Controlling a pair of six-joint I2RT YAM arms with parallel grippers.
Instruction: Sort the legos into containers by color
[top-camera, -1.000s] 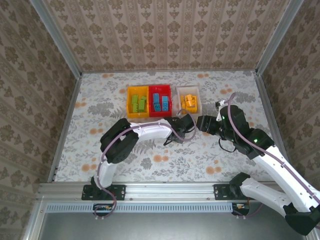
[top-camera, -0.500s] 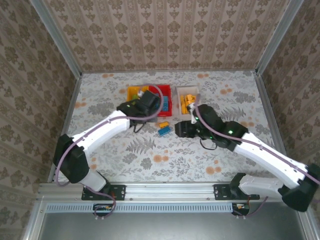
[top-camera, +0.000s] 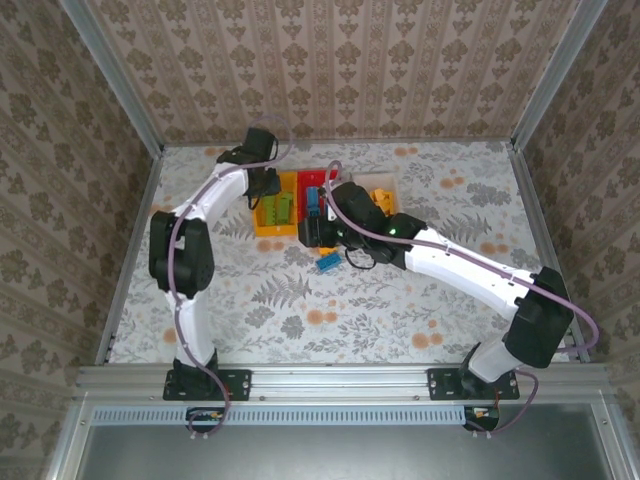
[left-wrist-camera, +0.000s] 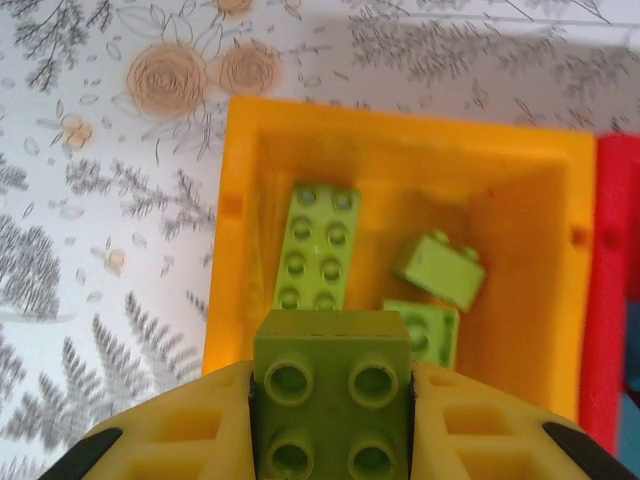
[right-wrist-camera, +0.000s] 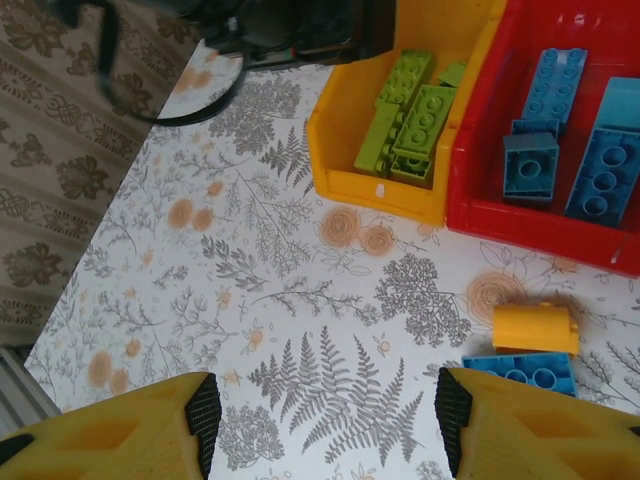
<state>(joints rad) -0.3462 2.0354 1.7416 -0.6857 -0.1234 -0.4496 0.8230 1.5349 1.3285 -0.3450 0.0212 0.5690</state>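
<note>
My left gripper is shut on a lime green lego and hangs above the yellow bin, which holds three more green legos. From above, that gripper is at the yellow bin's back left corner. My right gripper is open and empty above bare table, in front of the bins. An orange lego and a blue lego lie loose on the table just to its right. Blue legos lie in the red bin.
The white bin with orange legos stands right of the red bin, partly covered by my right arm. Metal rails and patterned walls close in the table. Open floral tabletop lies to the left and at the front.
My left arm has swung from the table's middle to the back left, over the yellow bin. My right arm has reached left, in front of the bins. Two loose legos now show.
</note>
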